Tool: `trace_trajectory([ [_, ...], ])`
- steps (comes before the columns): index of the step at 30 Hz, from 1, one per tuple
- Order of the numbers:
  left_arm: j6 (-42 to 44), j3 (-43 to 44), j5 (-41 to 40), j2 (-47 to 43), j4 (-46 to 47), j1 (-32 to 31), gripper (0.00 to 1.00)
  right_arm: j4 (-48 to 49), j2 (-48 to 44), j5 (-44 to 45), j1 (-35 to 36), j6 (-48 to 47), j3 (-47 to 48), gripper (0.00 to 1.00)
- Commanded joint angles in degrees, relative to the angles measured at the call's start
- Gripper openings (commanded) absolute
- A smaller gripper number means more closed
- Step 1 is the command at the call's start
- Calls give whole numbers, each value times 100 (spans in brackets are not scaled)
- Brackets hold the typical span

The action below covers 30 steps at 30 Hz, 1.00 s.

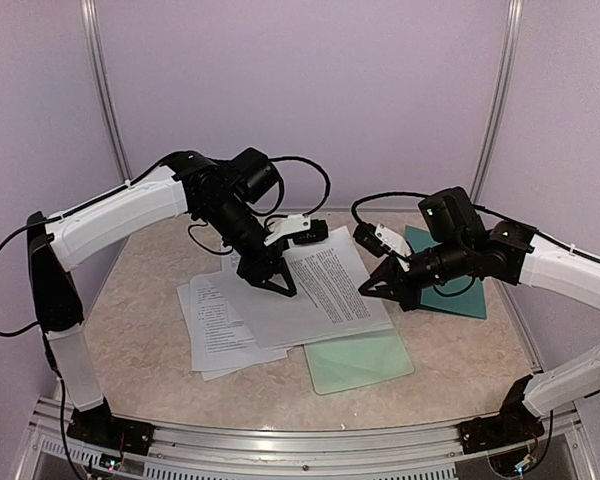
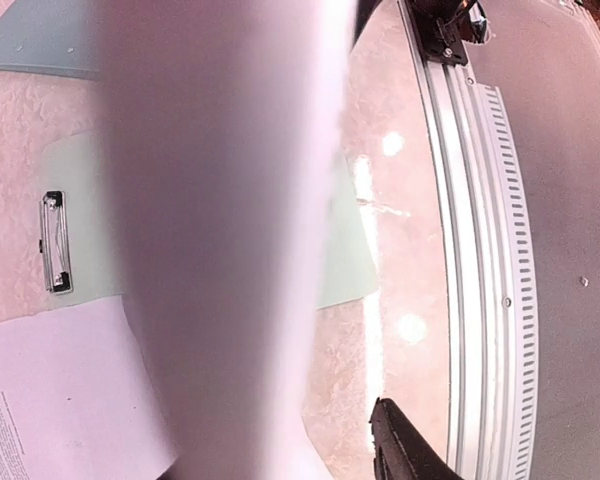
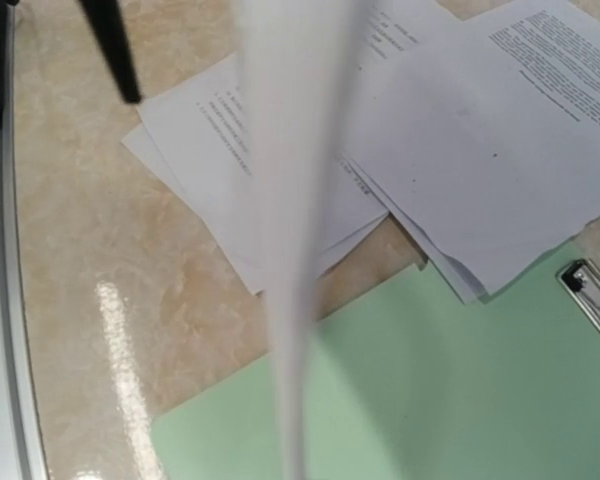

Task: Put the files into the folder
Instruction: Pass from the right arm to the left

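Marble-patterned tabletop (image 1: 150,330) held limp, light papers (image 1: 225,330), probably best pinched at an edge, left of the dark folder (image 1: 468,300); the right gripper (image 1: 367,290) was clamped on the top sheet (image 1: 330,285), while whether the left gripper (image 1: 282,288) gripped it could not be told.

- top sheet (image 1: 325,285) between left jaws and right jaws, above files (image 1: 225,330) on counter (image 1: 140,330)
- clipboard (image 1: 360,362) nearside of both jaws, under files' edge
- folder (image 1: 467,303) right of right jaws
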Motion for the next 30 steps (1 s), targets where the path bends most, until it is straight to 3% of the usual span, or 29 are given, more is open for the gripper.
trace_trajectory([
  [1, -77, 196, 141, 62, 15, 114, 39, 37, 30, -97, -44, -82, -25, 0],
  [6, -111, 289, 192, 100, 68, 156, 18, 17, 103, -95, -56, -129, -75, 0],
  [9, -159, 300, 186, 61, 85, 156, 0, 29, 150, -45, -90, -74, -76, 0],
  [12, -425, 285, 146, -8, 80, 160, 0, 182, 156, -139, -231, 147, -46, 0],
  [15, -1022, 231, 160, -112, 245, 260, 0, 454, 136, -238, -396, 464, -45, 17],
  [19, -2230, 96, 235, -321, 543, 523, 0, 801, 156, -170, -676, 935, -67, 57],
  [22, -2878, -119, 182, -507, 756, 612, 0, 1063, 132, -53, -906, 1370, -112, 74],
  [27, -4268, -917, -188, -1173, 1745, 666, 0, 1775, 105, 161, -1222, 2245, -512, 99],
  [30, -5361, -1327, -250, -1490, 2180, 679, 0, 1901, 172, 284, -1251, 2417, -619, 99],
])
